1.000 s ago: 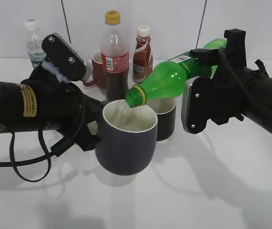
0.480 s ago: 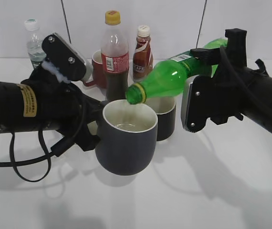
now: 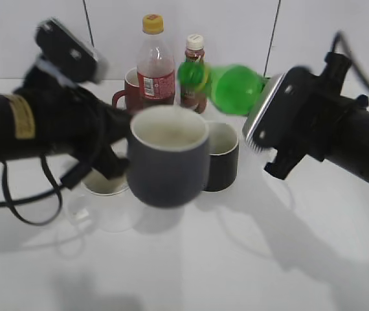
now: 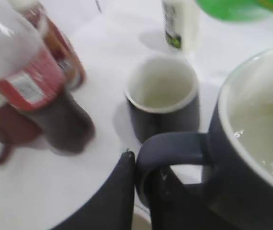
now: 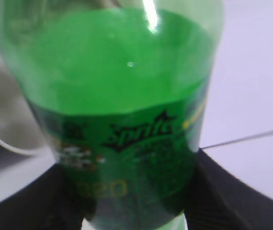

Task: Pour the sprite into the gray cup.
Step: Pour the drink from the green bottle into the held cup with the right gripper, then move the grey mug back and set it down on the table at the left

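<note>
The gray cup [image 3: 167, 162], dark with a cream inside, is held above the table by its handle [image 4: 175, 148]. My left gripper [image 4: 143, 187] is shut on that handle; in the exterior view it is [image 3: 116, 165] at the cup's left side. Clear liquid lies in the cup [image 4: 256, 139]. The sprite [image 3: 226, 83], a green capless bottle, lies almost level above and behind the cup, its mouth pointing left. My right gripper [image 3: 262, 91] is shut on its labelled lower body [image 5: 122, 96], jaws on both sides [image 5: 131, 191].
A straight black mug [image 3: 222, 159] stands right behind the gray cup, also in the left wrist view [image 4: 163, 98]. A cola bottle [image 3: 155, 65], a brown bottle [image 3: 193, 65] and a red mug [image 3: 127, 94] stand at the back. A white mug [image 3: 103, 184] sits under my left arm.
The pouring has stopped. The sprite's mouth has lifted up and back from the cup's rim to near level. My left arm has raised the gray cup a little.
</note>
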`<action>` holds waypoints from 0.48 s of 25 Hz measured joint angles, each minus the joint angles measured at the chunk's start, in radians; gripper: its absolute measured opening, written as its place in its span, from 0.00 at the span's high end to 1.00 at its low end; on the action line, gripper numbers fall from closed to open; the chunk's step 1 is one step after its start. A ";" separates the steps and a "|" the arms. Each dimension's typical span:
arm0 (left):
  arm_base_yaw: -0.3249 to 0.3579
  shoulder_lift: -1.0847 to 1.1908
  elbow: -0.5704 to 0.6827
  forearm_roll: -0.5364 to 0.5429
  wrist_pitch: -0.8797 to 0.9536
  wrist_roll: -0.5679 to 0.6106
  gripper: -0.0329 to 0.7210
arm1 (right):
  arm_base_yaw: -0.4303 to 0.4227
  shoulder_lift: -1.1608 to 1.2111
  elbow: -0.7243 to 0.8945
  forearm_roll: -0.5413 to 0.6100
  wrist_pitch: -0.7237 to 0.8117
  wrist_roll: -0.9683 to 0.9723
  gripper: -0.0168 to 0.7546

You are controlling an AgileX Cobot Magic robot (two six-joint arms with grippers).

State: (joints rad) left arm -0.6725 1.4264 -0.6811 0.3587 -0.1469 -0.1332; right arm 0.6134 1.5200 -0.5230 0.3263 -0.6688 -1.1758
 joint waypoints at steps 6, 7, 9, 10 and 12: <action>0.129 -0.094 0.000 0.000 -0.008 0.000 0.89 | -0.010 -0.093 0.000 0.032 0.034 0.446 0.47; 0.166 -0.108 0.001 -0.001 -0.010 0.000 0.89 | -0.021 -0.102 0.003 0.034 0.034 0.485 0.47; 0.252 -0.126 0.010 -0.001 -0.025 0.000 0.89 | -0.061 -0.109 0.020 0.035 0.030 0.577 0.47; 0.290 -0.128 0.021 -0.002 -0.039 0.000 0.89 | -0.085 -0.109 0.034 0.034 0.030 0.630 0.47; 0.391 -0.129 0.065 -0.013 -0.085 0.000 0.89 | -0.156 -0.109 0.067 -0.003 0.030 0.747 0.47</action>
State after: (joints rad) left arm -0.2816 1.2978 -0.6156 0.3459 -0.2324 -0.1332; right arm 0.4577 1.4113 -0.4562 0.3235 -0.6391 -0.4290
